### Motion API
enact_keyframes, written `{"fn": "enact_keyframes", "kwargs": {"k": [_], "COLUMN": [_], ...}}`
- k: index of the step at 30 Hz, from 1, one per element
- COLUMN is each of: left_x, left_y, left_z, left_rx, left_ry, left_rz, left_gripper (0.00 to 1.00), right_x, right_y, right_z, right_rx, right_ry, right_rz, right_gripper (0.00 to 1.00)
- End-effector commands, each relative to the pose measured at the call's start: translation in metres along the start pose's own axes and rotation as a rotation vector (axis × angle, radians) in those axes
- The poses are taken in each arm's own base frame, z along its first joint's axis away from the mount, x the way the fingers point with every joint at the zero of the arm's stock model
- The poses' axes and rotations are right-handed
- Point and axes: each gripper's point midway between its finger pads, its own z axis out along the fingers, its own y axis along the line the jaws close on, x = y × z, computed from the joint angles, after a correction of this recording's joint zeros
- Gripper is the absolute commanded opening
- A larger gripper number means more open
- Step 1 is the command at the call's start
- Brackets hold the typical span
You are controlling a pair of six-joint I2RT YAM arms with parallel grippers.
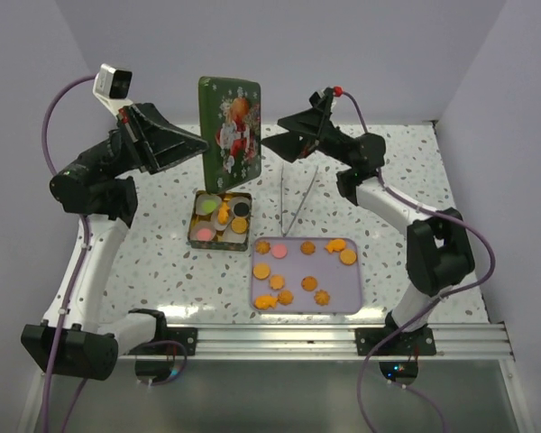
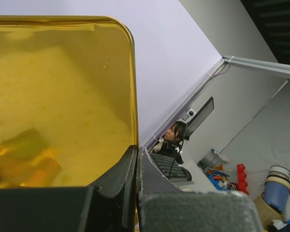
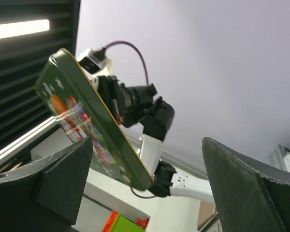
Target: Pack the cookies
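A: The lid (image 1: pixel 229 122) up at twelve o'clock?
B: Metal. Glossy green print outside, mirror-bright gold inside.
A: And the tray (image 1: pixel 343 284) at six?
B: Smooth matt lilac, plastic by its look. The cookies (image 1: pixel 262 271) on it look dry and matt. The tabletop (image 1: pixel 153 262) is speckled and dull.

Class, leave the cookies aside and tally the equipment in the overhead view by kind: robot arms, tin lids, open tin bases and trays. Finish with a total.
Robot arms: 2
Christmas tin lid: 1
Open tin base: 1
Lavender tray: 1
Total: 5
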Motion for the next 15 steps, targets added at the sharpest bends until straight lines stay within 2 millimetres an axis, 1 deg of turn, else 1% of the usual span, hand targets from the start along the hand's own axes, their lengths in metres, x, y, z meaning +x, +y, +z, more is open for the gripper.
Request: {"fn": "enact_keyframes", "kwargs": {"k": [1, 2, 3, 4, 7, 8, 10, 14, 15], "left_x": [0.003, 0.001, 0.0, 0.0, -0.004, -0.006, -0.01, -0.015, -0.015], "left_y": [-0.016, -0.011, -0.012, -0.01, 0.002, 0.008, 0.009, 0.017, 0.019], "left_z": [-0.005, -0.006, -0.006, -0.006, -0.006, -0.006, -0.007, -0.006, -0.006], "left_rx": [0.087, 0.087, 0.1, 0.104, 0.095, 0.089, 0.102, 0.1, 0.1], "left_ry": [-0.024, -0.032, -0.036, -0.036, -0.036, -0.043, -0.064, -0.067, -0.067], "left_rz": [-0.066, -0.085, -0.073, -0.07, -0.07, -0.076, -0.077, -0.087, -0.088], "left_gripper": [0.0, 0.0, 0.0, 0.0, 0.0, 0.0, 0.0, 0.0, 0.0], "right_x": [0.012, 0.01, 0.011, 0.012, 0.013, 0.015, 0.018, 0.032, 0.035], "right_y": [0.079, 0.075, 0.082, 0.084, 0.087, 0.088, 0.091, 0.098, 0.102], "right_z": [-0.002, 0.001, 0.004, 0.006, 0.011, 0.013, 0.016, 0.026, 0.028], "right_rx": [-0.33, -0.351, -0.368, -0.373, -0.393, -0.397, -0.408, -0.446, -0.457], "right_ry": [0.048, 0.053, 0.067, 0.075, 0.076, 0.082, 0.093, 0.122, 0.128], "right_rz": [-0.129, -0.122, -0.127, -0.133, -0.131, -0.127, -0.125, -0.109, -0.108], "right_gripper": [0.99, 0.99, 0.99, 0.99, 0.99, 0.99, 0.99, 0.98, 0.96]}}
